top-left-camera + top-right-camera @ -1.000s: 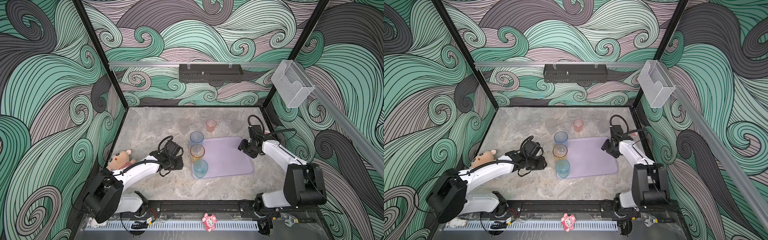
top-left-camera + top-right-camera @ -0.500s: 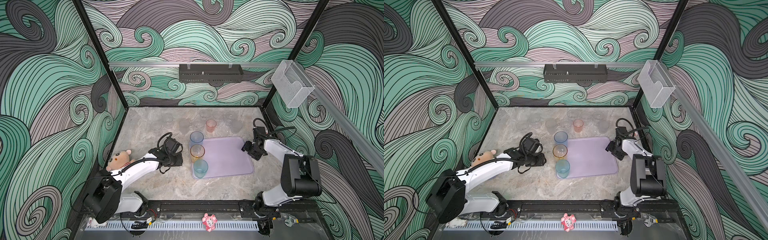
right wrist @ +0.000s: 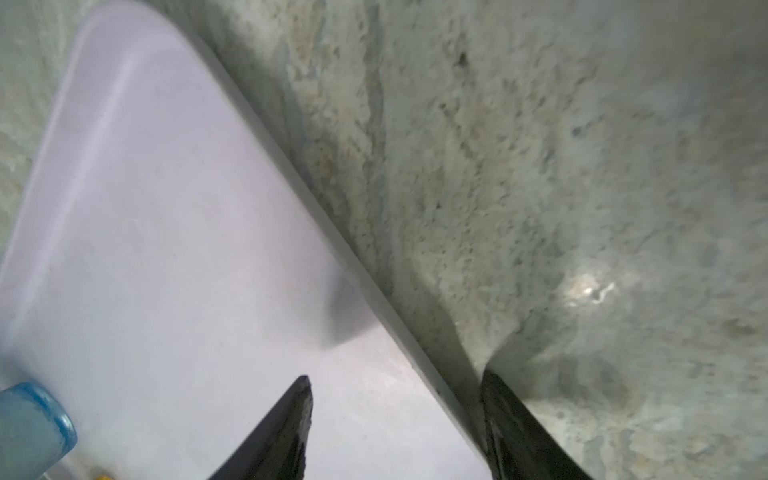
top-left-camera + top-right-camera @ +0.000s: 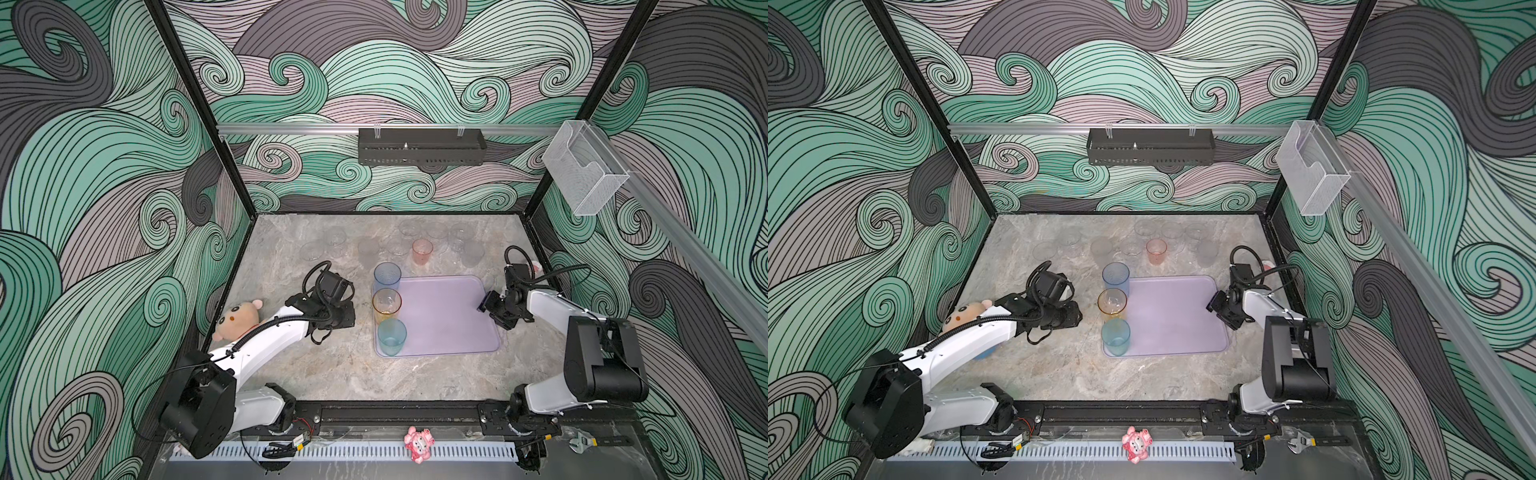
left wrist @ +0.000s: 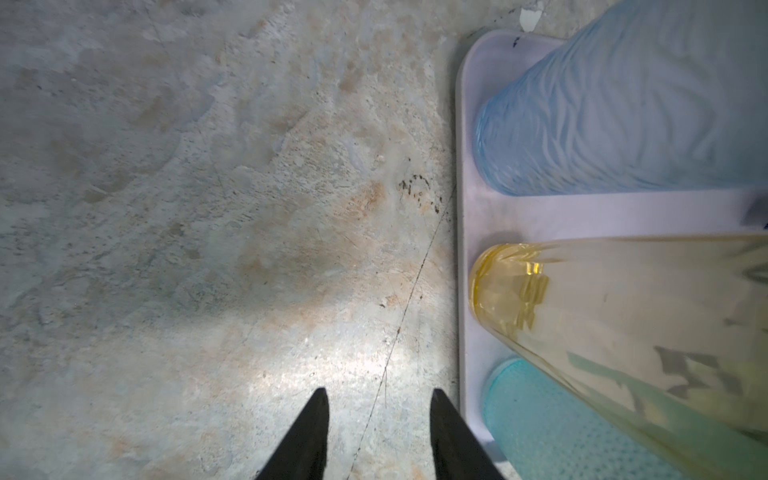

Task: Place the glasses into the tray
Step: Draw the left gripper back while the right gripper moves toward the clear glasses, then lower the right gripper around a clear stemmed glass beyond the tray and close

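Note:
The lilac tray (image 4: pixel 449 320) (image 4: pixel 1177 320) lies mid-table. Along its left side stand three tall glasses in a row: blue (image 4: pixel 386 275), amber (image 4: pixel 386 305) and teal (image 4: pixel 391 337). A short pink glass (image 4: pixel 422 251), two frosted ones (image 4: pixel 367 249) and several small clear ones (image 4: pixel 332 237) stand on the table behind the tray. My left gripper (image 4: pixel 347 314) (image 5: pixel 379 392) hangs open over bare table just left of the tray rim (image 5: pixel 467 216), beside the amber glass (image 5: pixel 623 316). My right gripper (image 4: pixel 488 305) (image 3: pixel 397 376) is open astride the tray's right rim (image 3: pixel 291 187), holding nothing.
A teddy plush (image 4: pixel 239 318) lies by the left wall under my left arm. A pink toy (image 4: pixel 417 444) and a wrench (image 4: pixel 582 444) sit on the front rail. A black rack (image 4: pixel 422 145) and a clear box (image 4: pixel 584 170) hang on the walls.
My right gripper has slid slightly toward the front along the tray's right rim, and its arm has swung. The left gripper has risen a little and shifted left. The blue, amber and teal glasses have moved slightly left with the tray.

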`<act>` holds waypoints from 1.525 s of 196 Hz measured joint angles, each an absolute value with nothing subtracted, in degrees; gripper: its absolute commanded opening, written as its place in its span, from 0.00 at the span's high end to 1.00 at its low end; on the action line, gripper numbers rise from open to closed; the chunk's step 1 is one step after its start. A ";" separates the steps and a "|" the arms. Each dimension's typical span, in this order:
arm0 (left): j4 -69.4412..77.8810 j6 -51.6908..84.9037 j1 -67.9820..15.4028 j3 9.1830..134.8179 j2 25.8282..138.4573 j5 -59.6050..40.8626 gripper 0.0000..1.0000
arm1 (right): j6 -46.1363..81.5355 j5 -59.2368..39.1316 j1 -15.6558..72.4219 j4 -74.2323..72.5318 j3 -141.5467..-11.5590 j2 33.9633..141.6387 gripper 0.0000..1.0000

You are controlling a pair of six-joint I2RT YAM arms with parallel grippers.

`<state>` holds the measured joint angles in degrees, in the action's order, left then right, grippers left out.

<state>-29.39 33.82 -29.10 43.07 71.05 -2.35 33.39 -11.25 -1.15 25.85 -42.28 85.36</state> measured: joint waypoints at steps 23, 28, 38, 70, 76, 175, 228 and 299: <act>-30.61 32.86 -27.14 43.24 69.47 -1.78 0.56 | 35.22 -12.49 2.09 26.15 -41.36 84.20 0.36; -30.92 32.60 -26.65 43.42 69.08 -1.63 0.56 | 35.57 -12.73 2.83 26.28 -41.32 84.12 0.36; -31.51 31.94 -25.43 43.81 68.14 -1.39 0.55 | 36.05 -13.13 4.10 26.72 -41.32 83.90 0.36; -32.91 28.88 -20.75 45.56 63.66 0.71 0.52 | 33.52 -10.76 4.91 33.12 -45.01 82.32 0.35; -33.19 28.40 -19.73 45.89 62.83 0.99 0.51 | 32.62 -9.67 4.86 34.59 -46.76 81.45 0.35; -33.56 26.06 -2.28 57.69 67.79 -4.71 0.52 | 35.00 -10.90 19.38 31.64 -55.44 84.44 0.35; -30.70 27.64 -2.02 61.12 78.11 -12.16 0.56 | 35.55 -12.43 26.87 30.41 -56.62 90.06 0.36; -29.12 28.03 -3.27 55.13 82.67 -16.60 0.56 | 30.76 -8.82 27.24 35.42 -77.87 99.09 0.36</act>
